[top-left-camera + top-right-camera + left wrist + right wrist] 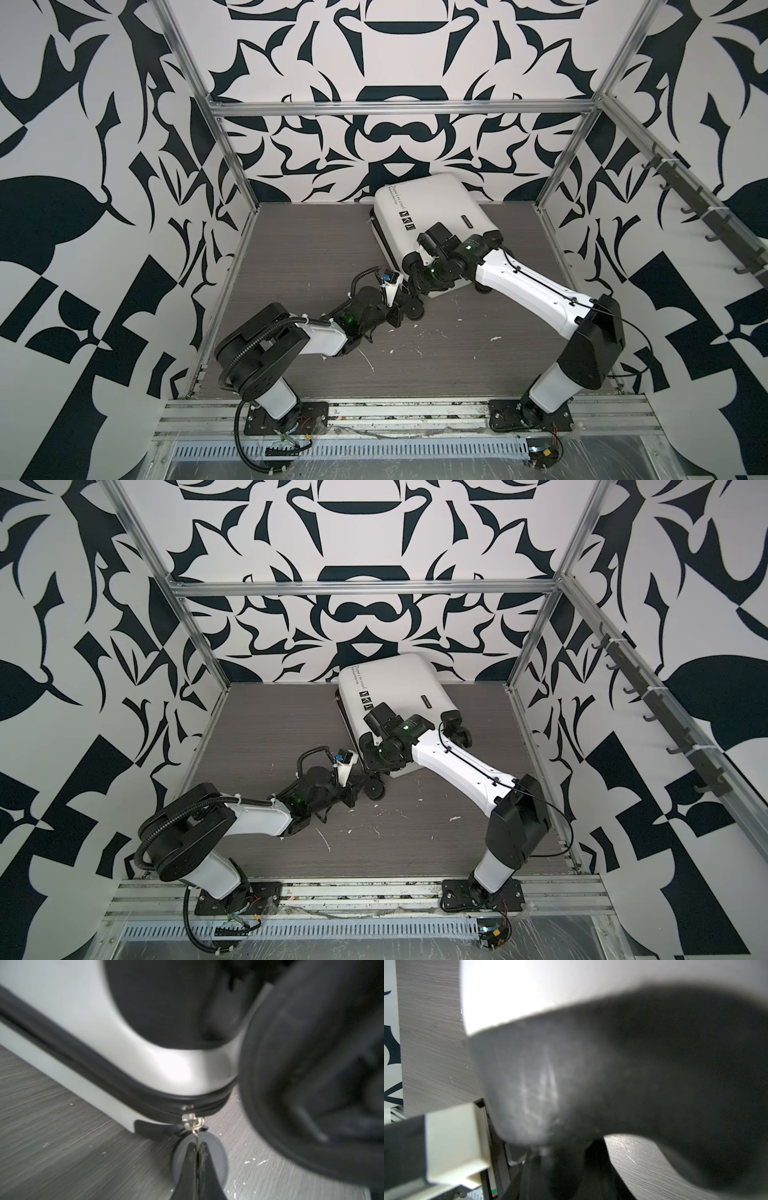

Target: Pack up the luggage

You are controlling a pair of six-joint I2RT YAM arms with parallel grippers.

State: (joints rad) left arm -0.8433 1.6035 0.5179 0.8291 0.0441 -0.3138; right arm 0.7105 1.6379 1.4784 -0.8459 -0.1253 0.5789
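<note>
A grey wood-grain surface (291, 257) sits inside black-and-white patterned walls (83, 124) braced by an aluminium frame (399, 109). One piece of luggage (440, 208), white with its lid down, lies flat at the far middle of the surface, near the back wall. Three square stickers (406, 219) mark its shell. Two arms meet at its near left corner. There the left fingers (189, 1172) are pressed together, pinching the zipper pull (194, 1124) just beside a wheel (218, 1157). The right fingers (417, 286) sit at the same corner, partly spread.
</note>
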